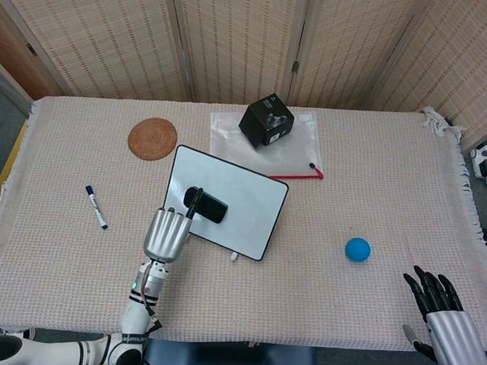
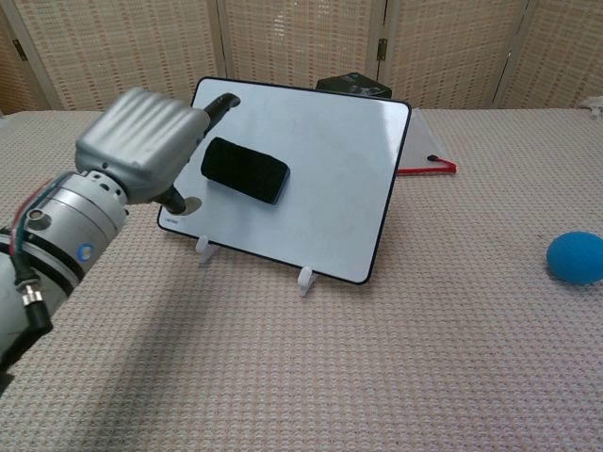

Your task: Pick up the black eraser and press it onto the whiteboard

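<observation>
Black eraser [image 2: 245, 169] on the whiteboard [image 2: 330, 188], clinging to the tilted face, just right of the left hand [image 2: 141, 141] and slightly beyond its fingertips; long axis slanting down to the right. Left hand far nearer, empty, index finger and thumb extended, other fingers curled, apparently clear of the eraser. Right hand [image 1: 445, 312] well apart, spread and empty.

Bright even indoor light, soft faint shadows, sharp focus, slight glare on the whiteboard, slight wide-angle edge distortion
</observation>
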`<state>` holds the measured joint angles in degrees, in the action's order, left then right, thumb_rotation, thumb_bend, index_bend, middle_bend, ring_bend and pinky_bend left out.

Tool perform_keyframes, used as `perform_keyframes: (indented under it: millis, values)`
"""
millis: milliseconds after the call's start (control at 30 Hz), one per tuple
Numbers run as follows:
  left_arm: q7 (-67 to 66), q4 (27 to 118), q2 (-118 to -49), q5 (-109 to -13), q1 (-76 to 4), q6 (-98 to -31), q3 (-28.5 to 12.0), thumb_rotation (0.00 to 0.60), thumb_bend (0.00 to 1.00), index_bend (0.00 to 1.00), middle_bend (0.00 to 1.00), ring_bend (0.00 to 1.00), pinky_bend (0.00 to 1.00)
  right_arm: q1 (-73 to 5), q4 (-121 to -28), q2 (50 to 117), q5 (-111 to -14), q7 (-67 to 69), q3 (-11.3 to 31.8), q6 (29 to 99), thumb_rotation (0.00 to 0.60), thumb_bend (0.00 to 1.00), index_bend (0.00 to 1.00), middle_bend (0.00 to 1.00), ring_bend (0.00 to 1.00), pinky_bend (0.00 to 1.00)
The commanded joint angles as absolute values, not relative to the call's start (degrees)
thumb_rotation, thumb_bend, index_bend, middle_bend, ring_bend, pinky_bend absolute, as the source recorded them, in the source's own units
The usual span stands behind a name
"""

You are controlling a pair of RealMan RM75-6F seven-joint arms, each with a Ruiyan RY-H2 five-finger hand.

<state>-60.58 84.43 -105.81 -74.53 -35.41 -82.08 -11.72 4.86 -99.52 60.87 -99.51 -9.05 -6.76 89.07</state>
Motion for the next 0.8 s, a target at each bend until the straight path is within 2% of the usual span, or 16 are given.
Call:
perform_keyframes:
  millis: [33,67,133,233,333,467,567,633,800]
  values:
    - [-54.0,97.3,-93.6,-76.2,-27.5,-86.1,-5.4,0.6,0.23,0.0,0.65,0.55,0.65,4.7,-99.5,61.1,-99.9,-9.5,-7.0,88.5,0.6,0.33,0.0,0.0,0.0,0.0]
    - [-51.6,99.4,-91.2,-76.8,-26.1,-86.5,-3.9,0.6,0.23,0.0,0.57,0.5,0.6,4.6,-99.5,61.1,-100.0,-9.6,-7.1,88.3,0.6,0.33,0.0,0.0,0.0,0.0]
    - [-45.6,103.2,-86.3,-78.2,-23.6,-86.7,-0.7,0.6,0.23,0.0,0.34,0.3,0.4,4.4,-99.5,61.2,-99.9,-9.8,-7.1,87.9,0.6,0.33,0.0,0.0,0.0,0.0]
    - [-33.1,107.4,-77.8,-82.2,-19.5,-87.1,5.5,0.6,0.23,0.0,0.12,0.08,0.16,4.2,-99.6,61.4,-99.9,-10.1,-7.1,87.4,0.6,0.33,0.0,0.0,0.0,0.0]
    - [-26.0,107.5,-72.7,-85.9,-16.0,-88.9,10.2,0.6,0.22,0.0,0.02,0.0,0.01,4.1,-99.7,61.3,-100.1,-9.7,-7.2,87.3,0.6,0.34,0.0,0.0,0.0,0.0]
    - [-17.6,101.8,-70.2,-92.7,-9.5,-96.9,14.2,0.6,0.22,0.0,0.0,0.0,0.0,4.1,-99.6,61.1,-99.7,-9.0,-7.0,87.3,0.6,0.33,0.0,0.0,0.0,0.0]
    - [-10.1,94.9,-71.6,-94.1,-5.2,-102.8,13.6,0.6,0.22,0.0,0.0,0.0,0.0,4.3,-99.6,61.0,-99.8,-8.8,-7.0,87.8,0.6,0.33,0.0,0.0,0.0,0.0]
    - [-6.0,91.8,-72.0,-92.6,-3.3,-104.0,13.0,0.6,0.22,0.0,0.0,0.0,0.0,4.6,-99.6,61.1,-100.3,-9.1,-7.2,88.3,0.6,0.33,0.0,0.0,0.0,0.0]
    - [-8.3,90.6,-71.5,-94.1,-1.3,-104.5,12.6,0.6,0.22,0.0,0.0,0.0,0.0,5.3,-98.9,61.8,-103.0,-10.1,-8.2,89.7,0.6,0.33,0.0,0.0,0.0,0.0]
